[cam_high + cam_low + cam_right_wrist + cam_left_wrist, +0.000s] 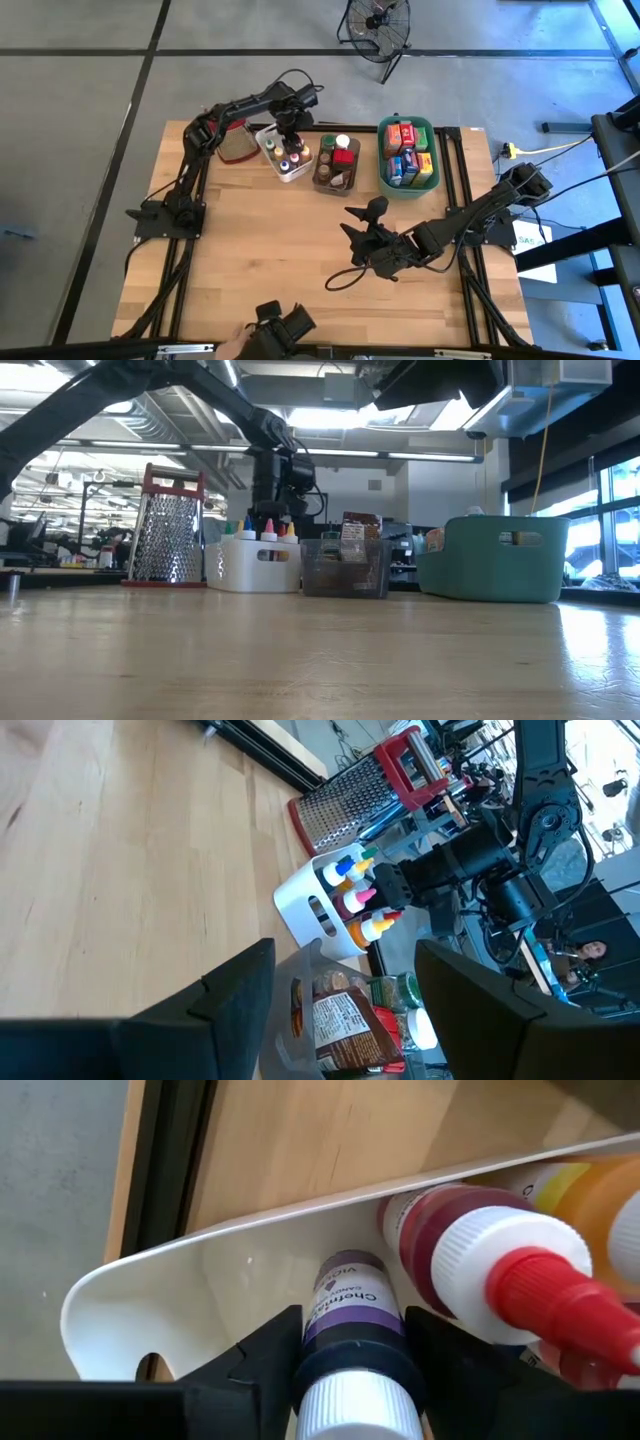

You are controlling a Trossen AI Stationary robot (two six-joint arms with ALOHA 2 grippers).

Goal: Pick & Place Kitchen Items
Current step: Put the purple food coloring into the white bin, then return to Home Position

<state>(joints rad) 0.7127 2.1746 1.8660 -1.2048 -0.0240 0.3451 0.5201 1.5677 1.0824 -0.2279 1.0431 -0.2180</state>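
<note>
- Desk (280, 260): pale wooden top, dark frame rails along both sides.
- White tub (282, 152): far centre of the desk, holding small squeeze bottles with coloured caps.
- Left claw (291, 135): lowered into the white tub; in the left wrist view its fingers (255, 1365) flank a purple-labelled bottle (350, 1320) with a white cap, standing in the tub's corner. The fingers sit close on both sides of the bottle; whether they press it cannot be told.
- Red-capped bottle (480, 1260): just beside the purple-labelled one, in the same tub.
- Brown tub (337, 166): just right of the white tub, with jars and packets inside.
- Green tub (408, 153): right of the brown tub, filled with small red, blue and orange boxes (410, 155).
- Grater (167, 525): grey metal mesh with a red top, upright, left of the white tub.
- Right claw (356, 222): over bare desk in the centre right, well apart from the tubs, fingers spread, holding nothing.
</note>
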